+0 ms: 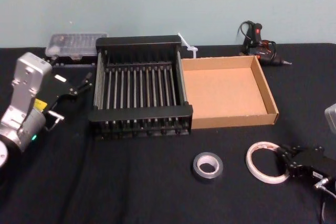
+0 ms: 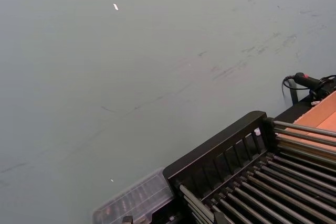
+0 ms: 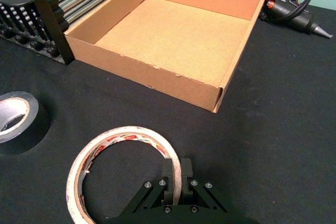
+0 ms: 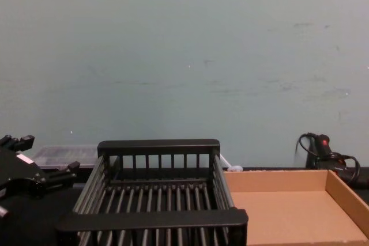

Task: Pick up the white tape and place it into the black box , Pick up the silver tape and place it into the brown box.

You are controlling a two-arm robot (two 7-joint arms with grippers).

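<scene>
The white tape lies flat on the black cloth at the front right. My right gripper is shut on its near rim, one finger inside the ring and one outside. The silver tape lies flat to the left of it, untouched. Behind them, the black box and the brown box stand side by side, both with nothing inside. My left gripper hovers open just left of the black box.
A clear plastic case sits behind the black box's left corner. A glue gun with its cord lies behind the brown box. A white plastic piece pokes up between the boxes. A wall rises behind the table.
</scene>
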